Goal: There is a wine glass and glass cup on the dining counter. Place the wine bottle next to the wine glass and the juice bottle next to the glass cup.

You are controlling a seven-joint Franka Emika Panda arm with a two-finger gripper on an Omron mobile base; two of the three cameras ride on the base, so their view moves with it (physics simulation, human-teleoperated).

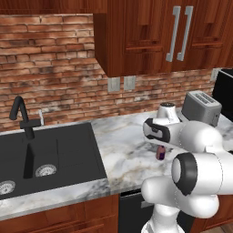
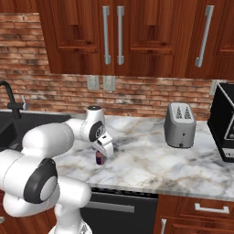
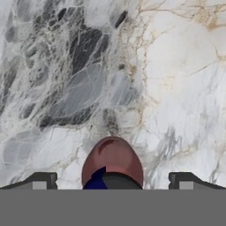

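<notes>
The juice bottle (image 1: 160,153) is small and pinkish-purple, and it stands upright on a marbled wall-side counter (image 1: 123,150). In the right base view the juice bottle (image 2: 99,158) sits just under my hand. My gripper (image 2: 101,154) hangs directly over it, pointing down. From the hand view I look onto the juice bottle's (image 3: 113,163) reddish top, which lies between the two dark fingertips (image 3: 42,181). The gripper (image 3: 112,182) is open, with a gap on each side of the bottle. The wine bottle, wine glass, glass cup and dining counter are out of view.
A black sink (image 1: 50,154) with a dark faucet (image 1: 22,116) lies left of the bottle. A silver toaster (image 2: 179,124) stands to the right, near the brick wall. A black appliance (image 2: 224,128) sits at the far right. Wooden wall cabinets (image 2: 114,36) hang overhead.
</notes>
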